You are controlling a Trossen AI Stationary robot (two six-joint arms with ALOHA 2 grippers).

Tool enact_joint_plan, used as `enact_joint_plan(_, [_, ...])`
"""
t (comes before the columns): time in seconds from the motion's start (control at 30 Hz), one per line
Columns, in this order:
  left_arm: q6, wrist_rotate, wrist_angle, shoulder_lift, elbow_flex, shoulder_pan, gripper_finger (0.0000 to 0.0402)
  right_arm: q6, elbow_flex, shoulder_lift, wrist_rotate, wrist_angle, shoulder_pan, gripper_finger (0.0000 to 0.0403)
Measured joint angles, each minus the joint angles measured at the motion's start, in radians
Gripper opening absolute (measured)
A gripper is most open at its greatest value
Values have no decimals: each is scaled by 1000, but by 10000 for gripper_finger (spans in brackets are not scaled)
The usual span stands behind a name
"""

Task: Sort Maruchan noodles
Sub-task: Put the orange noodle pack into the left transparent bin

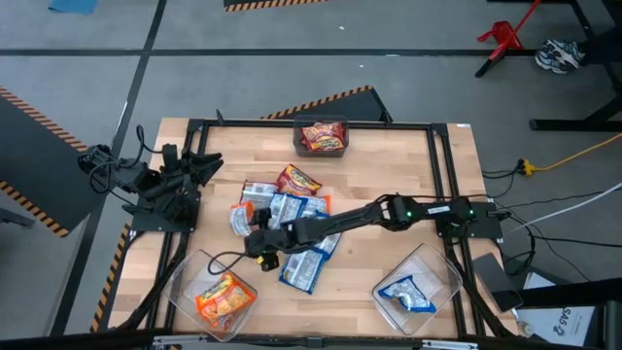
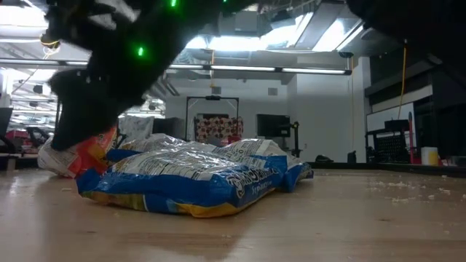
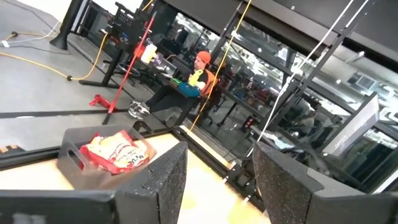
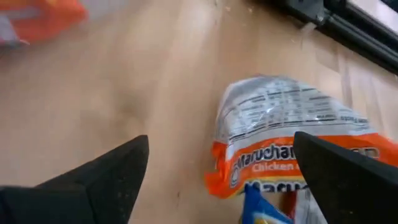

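A pile of Maruchan packets [image 1: 292,219] lies in the middle of the table, blue-and-white, orange-and-silver and red-orange. In the low view a blue packet [image 2: 196,178] lies flat in front, with an orange one [image 2: 87,156] behind it. My right gripper [image 1: 257,243] reaches across to the pile's left end. In the right wrist view it [image 4: 230,180] is open, with an orange-and-silver packet [image 4: 280,137] lying flat on the wood just ahead of its fingers. My left gripper [image 1: 199,170] waits open near the table's left edge, and in its own wrist view [image 3: 217,180] it faces the far bin.
Three clear bins stand on the table. The far bin [image 1: 321,124] holds red-orange packets, the near-left bin [image 1: 185,277] orange ones, and the near-right bin [image 1: 442,272] a blue one. Bare wood lies between the pile and the near bins. A person [image 3: 199,74] sits in the room beyond.
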Motion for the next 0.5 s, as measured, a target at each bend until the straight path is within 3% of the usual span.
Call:
enact_joint_plan(0.3, [0, 0, 0, 0, 0, 0, 176, 15, 0, 53, 76, 28, -49, 339])
enact_joint_plan(0.5, [0, -2, 0, 0, 0, 0, 176, 21, 1, 50, 61, 28, -63, 254])
